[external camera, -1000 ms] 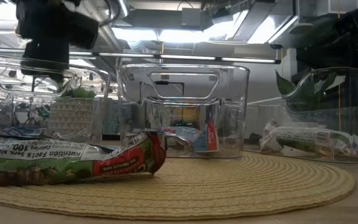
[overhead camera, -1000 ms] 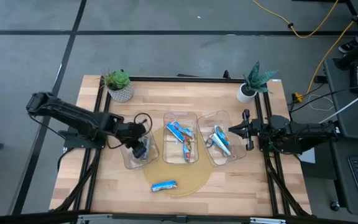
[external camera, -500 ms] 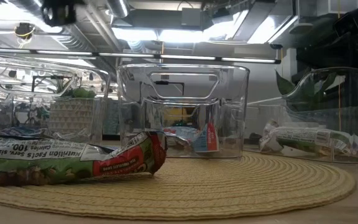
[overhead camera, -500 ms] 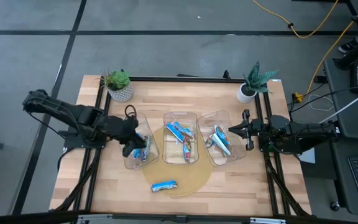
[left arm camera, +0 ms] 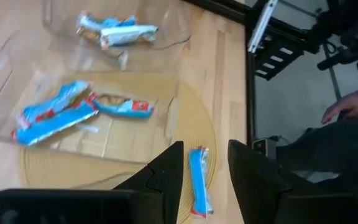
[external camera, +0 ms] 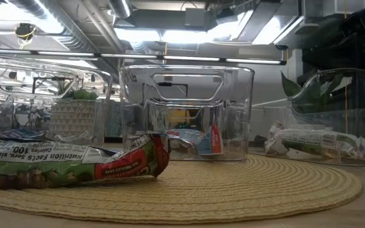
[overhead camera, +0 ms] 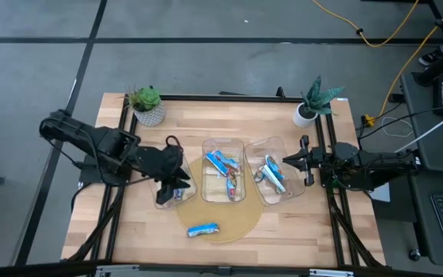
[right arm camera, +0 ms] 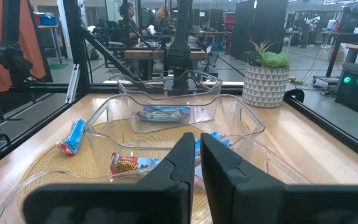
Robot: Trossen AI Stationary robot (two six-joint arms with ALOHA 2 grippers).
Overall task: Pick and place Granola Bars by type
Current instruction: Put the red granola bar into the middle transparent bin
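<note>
My left gripper [overhead camera: 180, 185] hovers open over the left clear bin [overhead camera: 162, 201], where a blue bar [overhead camera: 178, 194] lies partly hidden under it. In the left wrist view, my left gripper [left arm camera: 201, 180] frames one loose blue bar [left arm camera: 198, 186] lying flat on the round woven mat [overhead camera: 241, 225]. This is the same loose bar [overhead camera: 204, 229] [external camera: 75, 163]. The middle bin [overhead camera: 225, 146] and right bin [overhead camera: 261, 146] each hold bars [overhead camera: 223, 164] [overhead camera: 272, 172]. My right gripper [overhead camera: 285, 161] [right arm camera: 197, 171] waits, shut, at the right bin's right side.
Two potted plants [overhead camera: 148, 105] [overhead camera: 311, 102] stand at the table's far corners. A person's hand [left arm camera: 347, 107] shows beyond the table's near edge. Bare wood lies left and right of the mat along the near edge [overhead camera: 121, 231].
My left gripper has risen out of the left bin and left the low view. It drew back toward the table's left edge, then swung back over the bin's near part. A blue bar stays in the left bin. The right arm has kept still.
</note>
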